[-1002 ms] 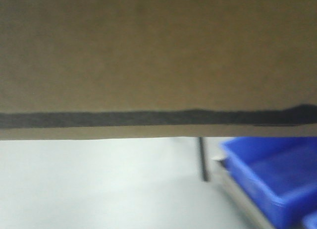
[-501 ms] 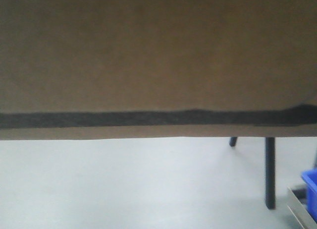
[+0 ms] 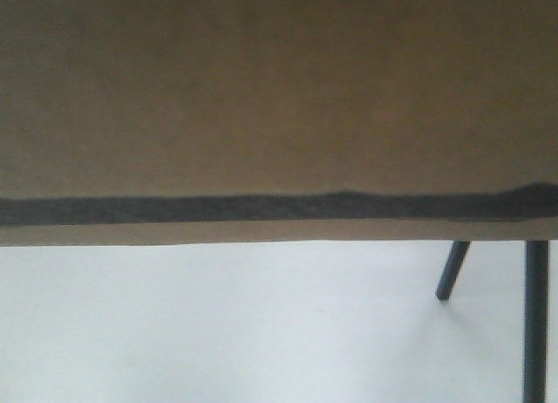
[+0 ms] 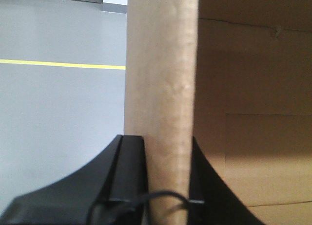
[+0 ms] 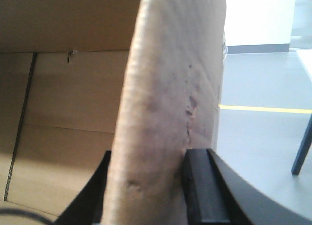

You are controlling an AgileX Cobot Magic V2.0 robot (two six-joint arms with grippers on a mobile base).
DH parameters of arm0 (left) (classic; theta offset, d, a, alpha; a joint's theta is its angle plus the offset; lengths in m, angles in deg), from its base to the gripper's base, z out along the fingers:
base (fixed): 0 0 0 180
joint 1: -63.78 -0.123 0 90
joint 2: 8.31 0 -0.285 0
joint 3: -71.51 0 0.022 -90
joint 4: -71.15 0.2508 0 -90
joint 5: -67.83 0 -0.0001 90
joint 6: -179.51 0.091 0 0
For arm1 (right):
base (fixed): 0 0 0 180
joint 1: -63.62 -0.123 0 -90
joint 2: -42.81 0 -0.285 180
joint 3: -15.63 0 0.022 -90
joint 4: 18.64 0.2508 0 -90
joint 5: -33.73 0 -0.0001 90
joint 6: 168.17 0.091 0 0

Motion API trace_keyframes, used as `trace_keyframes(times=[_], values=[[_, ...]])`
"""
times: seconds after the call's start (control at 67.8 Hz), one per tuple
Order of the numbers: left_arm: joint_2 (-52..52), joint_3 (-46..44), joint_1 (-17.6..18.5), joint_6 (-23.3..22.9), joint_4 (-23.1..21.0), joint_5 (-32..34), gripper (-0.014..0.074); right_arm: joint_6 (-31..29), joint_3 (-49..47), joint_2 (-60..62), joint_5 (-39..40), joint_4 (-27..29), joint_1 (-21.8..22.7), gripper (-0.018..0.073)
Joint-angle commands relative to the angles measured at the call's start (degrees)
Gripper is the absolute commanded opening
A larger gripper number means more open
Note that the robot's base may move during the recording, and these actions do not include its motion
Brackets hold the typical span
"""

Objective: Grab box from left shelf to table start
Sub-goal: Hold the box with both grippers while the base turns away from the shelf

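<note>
Boxes: you have one box [image 3: 279, 98], brown cardboard.
Black stripe [image 3: 261, 208] on the box: one.
Grippers: two, the left gripper [image 4: 163, 147] and the right gripper [image 5: 151, 159].
Fingers [image 4: 129, 171]: you can count two on each gripper, four in all.
Dark legs [image 3: 452, 269]: two in your front view, one slanted and one upright; one in the right wrist view.
Yellow line [image 4: 61, 65]: one in each wrist view; you cannot tell whether it is the same line.
Cable [image 4: 161, 196]: one, thin and black, in each wrist view.

A yellow line [image 4: 63, 65] crosses the grey floor [image 4: 58, 122]; two dark legs [image 3: 535, 316] stand nearby.
</note>
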Motion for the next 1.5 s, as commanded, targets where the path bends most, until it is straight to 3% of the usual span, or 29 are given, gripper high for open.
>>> trace_keyframes(times=[0.0, 1.489], values=[[0.2, -2.3, 0.0, -1.5, -0.3, 11.8, -0.0099, 0.1, -1.6, -1.3, 8.0, -3.5, 0.3, 0.0058], [0.2, -2.3, 0.0, -1.5, -0.3, 11.8, -0.0099, 0.1, -1.6, -1.3, 8.0, -3.5, 0.3, 0.0058]])
